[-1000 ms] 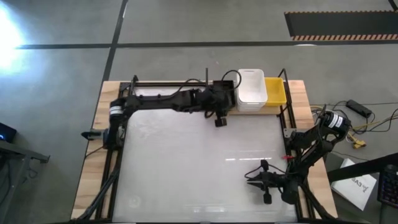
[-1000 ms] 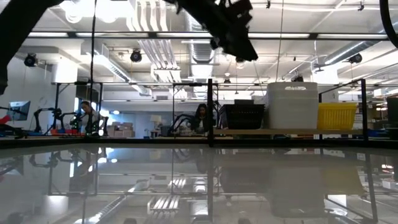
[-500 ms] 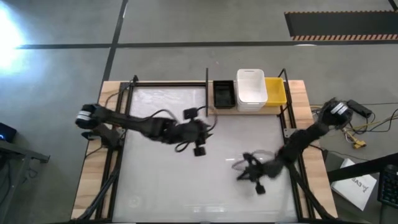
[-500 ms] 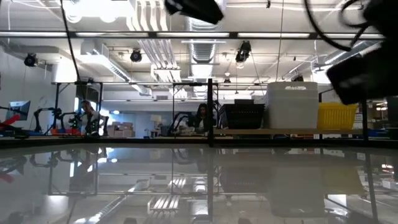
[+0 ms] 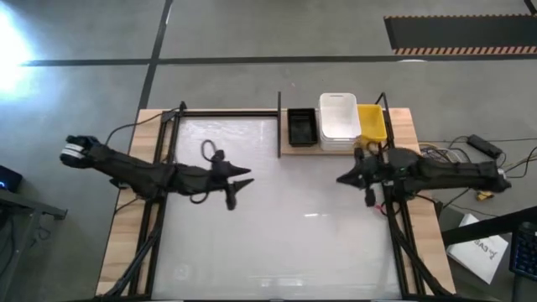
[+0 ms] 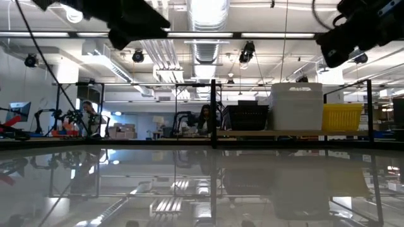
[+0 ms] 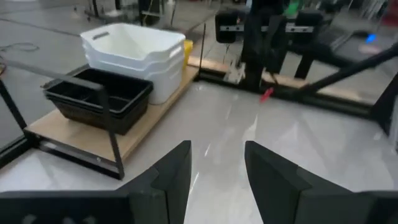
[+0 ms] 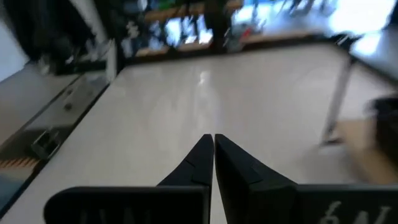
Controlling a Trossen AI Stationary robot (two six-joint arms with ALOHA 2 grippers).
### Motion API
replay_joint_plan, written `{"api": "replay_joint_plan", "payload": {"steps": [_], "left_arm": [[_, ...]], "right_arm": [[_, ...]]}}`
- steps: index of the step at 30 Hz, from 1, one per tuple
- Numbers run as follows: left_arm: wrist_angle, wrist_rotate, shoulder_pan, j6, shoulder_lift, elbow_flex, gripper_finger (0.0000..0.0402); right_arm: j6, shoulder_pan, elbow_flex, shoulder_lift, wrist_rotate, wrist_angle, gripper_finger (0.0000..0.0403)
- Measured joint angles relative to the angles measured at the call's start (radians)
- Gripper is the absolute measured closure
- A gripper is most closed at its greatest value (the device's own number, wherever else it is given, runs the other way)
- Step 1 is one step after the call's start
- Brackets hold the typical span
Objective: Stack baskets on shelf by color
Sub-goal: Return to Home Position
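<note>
The baskets stand in three stacks on the shelf [image 5: 289, 149], a pale wood board at the table's far edge: black [image 5: 302, 126], white [image 5: 338, 119], yellow [image 5: 372, 122]. In the left wrist view the black stack [image 7: 99, 99] sits beside the taller white stack [image 7: 134, 53], with a sliver of yellow [image 7: 186, 47] behind. The low view shows black [image 6: 247, 118], white [image 6: 297, 106] and yellow [image 6: 342, 117] in a row. My left gripper [image 5: 242, 174] hangs open over the table's left middle, pointing right. My right gripper [image 5: 342, 179] is shut, just near of the shelf.
Thin black upright rods [image 5: 278, 124] rise at the shelf's ends. Black frame rails [image 5: 159, 201] run along the table's left and right sides. Cables [image 5: 482, 172] lie off the right edge. White tabletop [image 5: 285, 226] lies between the arms. People sit in the room behind [image 6: 205, 120].
My left gripper has drawn back from the shelf toward the table's left and near side, uncovering the black stack. My right gripper has swung from the near right corner out over the table, then toward the far edge beside the shelf. The baskets have stayed put.
</note>
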Motion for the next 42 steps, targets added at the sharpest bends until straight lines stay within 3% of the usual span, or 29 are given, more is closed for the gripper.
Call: {"api": "replay_joint_plan", "payload": {"steps": [4, 9, 12, 14, 19, 24, 30, 34, 40, 42], "left_arm": [[0.103, 0.015, 0.000, -0.027, -0.125, -0.164, 0.0267], [0.273, 0.015, 0.000, -0.054, -0.269, -0.356, 0.0267], [0.389, 0.015, 0.002, -0.042, -0.345, -0.460, 0.0267], [0.458, 0.015, 0.002, -0.022, -0.393, -0.523, 0.0267], [0.495, 0.019, 0.002, -0.025, -0.508, -0.659, 0.0267], [0.413, 0.036, 0.002, -0.007, -0.586, -0.682, 0.0267], [0.388, 0.139, 0.002, 0.178, -0.653, -0.682, 0.0272], [0.354, 0.151, 0.003, 0.280, -0.791, -0.683, 0.0295], [0.003, 0.164, 0.003, 0.238, -1.097, -0.684, 0.0347], [-0.076, 0.163, 0.005, 0.201, -1.099, -0.683, 0.0366]], "right_arm": [[-0.025, -0.056, 0.004, -0.160, -0.001, -0.066, 0.0394], [0.039, -0.057, -0.048, -0.347, 0.001, -0.018, 0.0394], [0.069, -0.058, -0.107, -0.342, 0.029, -0.015, 0.0394], [0.064, -0.058, -0.137, -0.312, 0.027, 0.096, 0.0394], [0.068, -0.058, -0.253, -0.317, 0.027, 0.228, 0.0394], [0.077, -0.057, -0.310, -0.346, 0.048, 0.304, 0.0394], [0.072, -0.058, -0.310, -0.345, 0.080, 0.309, 0.0394], [0.111, -0.058, -0.310, -0.344, 0.080, 0.304, 0.0394], [0.115, -0.058, -0.311, -0.344, 0.080, 0.247, 0.0394], [0.115, -0.058, -0.311, -0.344, 0.082, 0.218, 0.0394]]}}
